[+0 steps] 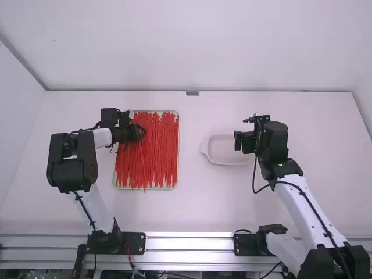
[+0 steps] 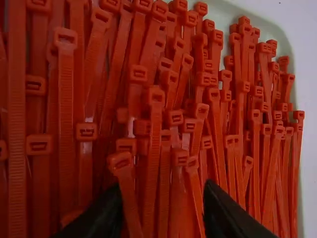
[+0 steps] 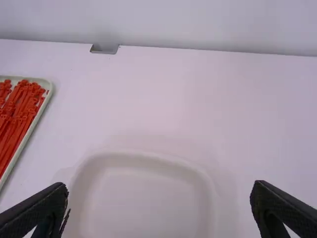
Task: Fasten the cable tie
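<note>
So my left fingers (image 2: 99,218) are right down on the pile of red cable ties (image 2: 163,124). They're apart, with a few tie straps running up through the gap. As far as I can tell they haven't closed on anything yet, so no tie is actually held.

The ties are heaped on a pale tray (image 1: 177,152) on the left half of the surface (image 1: 279,110), and I'm over the tray's far left corner. The straps all run from the near edge toward the far edge, heads at the far end. The gap between my left fingers spans across that long axis, which I reckon is how you'd want it for pinching one strap. The tricky part looks like getting just one, since they're packed and overlapping.

My right fingers (image 3: 34,208) are spread wide and holding nothing, hanging over a white dish (image 3: 143,156) right of the middle of the surface. That's well apart from the tray, so the left arm is clearly the nearer one for the pick.
</note>
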Tool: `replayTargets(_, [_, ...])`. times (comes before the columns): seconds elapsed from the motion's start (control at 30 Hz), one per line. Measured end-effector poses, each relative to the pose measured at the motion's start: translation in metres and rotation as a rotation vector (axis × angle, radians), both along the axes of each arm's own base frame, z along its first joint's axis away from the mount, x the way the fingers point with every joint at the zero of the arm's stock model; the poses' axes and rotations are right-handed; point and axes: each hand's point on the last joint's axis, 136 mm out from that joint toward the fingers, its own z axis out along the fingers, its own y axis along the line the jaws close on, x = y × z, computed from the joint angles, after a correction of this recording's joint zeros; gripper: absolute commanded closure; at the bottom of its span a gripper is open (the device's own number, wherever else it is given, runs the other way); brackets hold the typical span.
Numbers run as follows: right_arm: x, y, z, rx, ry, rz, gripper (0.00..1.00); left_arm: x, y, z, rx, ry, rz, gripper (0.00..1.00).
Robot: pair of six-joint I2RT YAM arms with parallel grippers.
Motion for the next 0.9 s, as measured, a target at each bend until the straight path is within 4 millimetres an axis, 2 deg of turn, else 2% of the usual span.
replayTargets(0.1, [0.0001, 0.0, 0.0003, -0.002, -0.002, 0.001, 0.02, -0.0002, 0.0017, -0.0001, 0.0, 0.001, 0.004, 0.53])
replayTargets(0.2, [0.0001, 0.0001, 0.0002, 0.0, -0.001, 0.001, 0.02, -0.0009, 0.0014, -0.0006, -0.001, 0.005, 0.003, 0.44])
replayTargets(0.3, [0.0002, 0.0001, 0.0003, -0.002, -0.002, 0.002, 0.02, -0.0015, 0.0014, -0.0013, -0.002, 0.009, 0.004, 0.42])
replayTargets(0.4, [0.0004, 0.0001, 0.0006, -0.002, -0.004, 0.002, 0.02, -0.003, 0.001, -0.0022, -0.003, 0.017, 0.003, 0.43])
replayTargets(0.63, [0.0009, 0.0002, 0.0014, -0.002, -0.008, 0.003, 0.02, -0.0053, 0.0007, -0.0037, -0.004, 0.029, 0.004, 0.52])
replayTargets(0.9, [0.001, 0.0003, 0.0016, 0.0, -0.008, 0.001, 0.02, -0.0098, 0.0006, -0.0066, -0.005, 0.053, 0.006, 0.51])
